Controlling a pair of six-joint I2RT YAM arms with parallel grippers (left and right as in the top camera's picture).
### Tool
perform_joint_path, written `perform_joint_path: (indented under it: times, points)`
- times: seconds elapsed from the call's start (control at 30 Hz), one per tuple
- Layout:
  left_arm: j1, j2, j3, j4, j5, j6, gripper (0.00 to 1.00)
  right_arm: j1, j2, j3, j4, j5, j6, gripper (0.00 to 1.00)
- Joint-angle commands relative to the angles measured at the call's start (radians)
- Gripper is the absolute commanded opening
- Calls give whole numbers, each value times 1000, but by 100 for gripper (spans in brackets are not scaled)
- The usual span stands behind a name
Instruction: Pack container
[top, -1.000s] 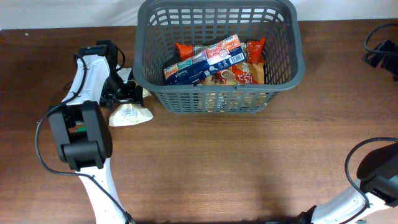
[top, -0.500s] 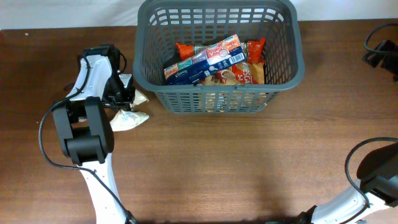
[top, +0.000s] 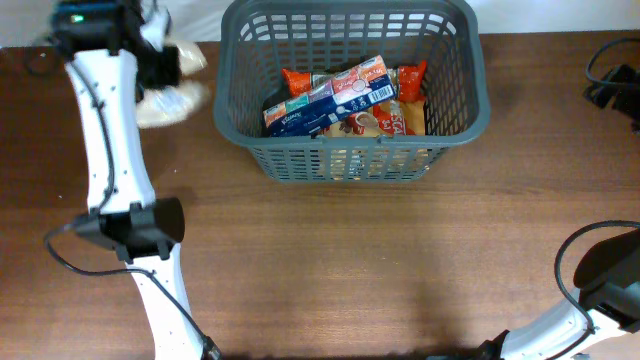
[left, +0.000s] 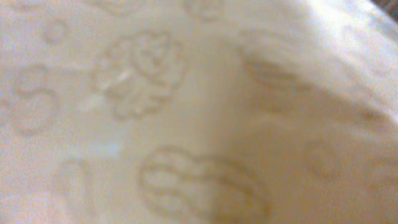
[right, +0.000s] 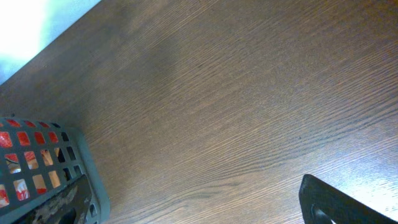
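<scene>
1. Where the table (top: 330, 260) ends on the left, the left arm (top: 105, 130) reaches long and straight up to the top corner. It is white with dark joints.
2. At the tip of that arm, the left gripper (top: 160, 65) is clamped on a pale bag (top: 172, 95). The bag looks blurry from above. It is to the left of the basket, near it but not touching it.
3. Up close, in the left wrist view, the pale bag (left: 186, 112) fills the whole picture. It has faint drawings of nuts on it, and it hides the fingers.
4. Next comes the basket (top: 345, 145), big and dark grey, with holes all along its sides. It stands upright at the top middle of the table.
5. Inside the basket lies a blue pack (top: 295, 115). Next to it a red and white pack (top: 360, 85) lies slanted. Orange packets (top: 297, 80) peek out at the back.
6. In the right wrist view, one corner of the basket (right: 84, 168) shows at the lower left, with red things behind the holes. Brown wood fills the rest.
7. The right gripper (right: 186, 211) is spread wide. One dark finger (right: 329, 199) sits in the bottom right corner and the other in the bottom left, with only bare table between them.
8. Far right in the overhead view, the right arm (top: 605, 270) curves at the bottom corner, well apart from the basket.
</scene>
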Motion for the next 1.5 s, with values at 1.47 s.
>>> perform_joint_path:
  times: [1.47]
  points:
    - [-658, -145, -519, 594, 298, 871, 2, 2, -27, -7, 3, -12, 8, 99]
